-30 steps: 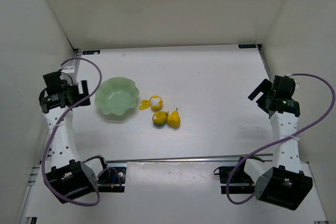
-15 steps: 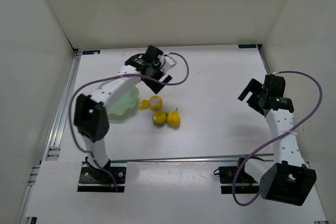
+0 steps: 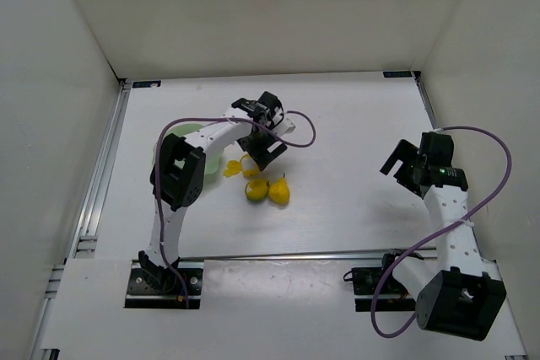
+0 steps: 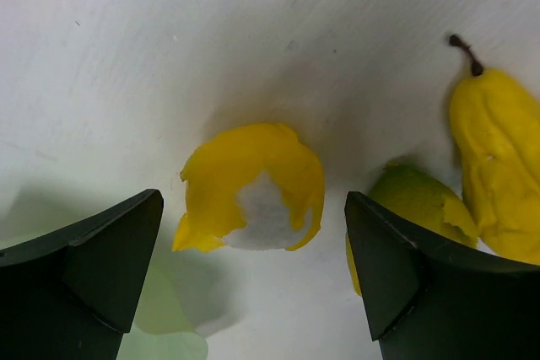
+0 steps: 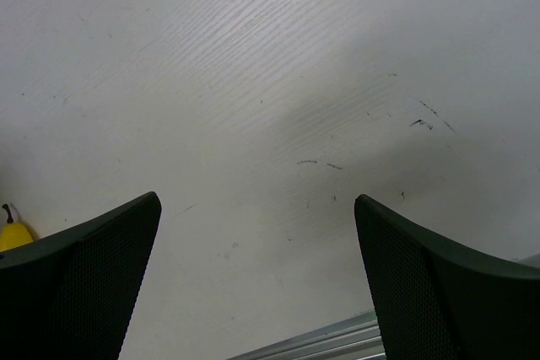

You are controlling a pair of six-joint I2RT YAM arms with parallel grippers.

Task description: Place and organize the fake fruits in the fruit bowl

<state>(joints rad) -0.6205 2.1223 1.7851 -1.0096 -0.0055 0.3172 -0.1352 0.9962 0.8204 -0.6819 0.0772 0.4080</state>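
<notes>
Three yellow fruits lie together on the white table: a peeled one [image 3: 247, 166] showing white flesh, a round yellow-green one [image 3: 256, 191] and a pear [image 3: 279, 190] with a dark stem. The pale green bowl [image 3: 213, 158] stands just left of them, mostly hidden under my left arm. My left gripper [image 3: 263, 151] is open and hovers over the peeled fruit [image 4: 253, 187], which lies between its fingers; the round fruit [image 4: 405, 200] and pear [image 4: 498, 166] lie to its right, and the bowl rim [image 4: 169, 322] to its lower left. My right gripper [image 3: 396, 160] is open and empty over bare table, far right of the fruits.
White walls enclose the table on three sides. A metal rail [image 3: 295, 255] runs along the near edge and another [image 3: 105, 166] along the left. In the right wrist view, the pear's tip [image 5: 10, 232] shows at the left edge and the rail [image 5: 321, 343] at the bottom.
My left arm has swung from the table's left side across the bowl and now hangs over the peeled fruit. My right gripper has shifted slightly towards the middle.
</notes>
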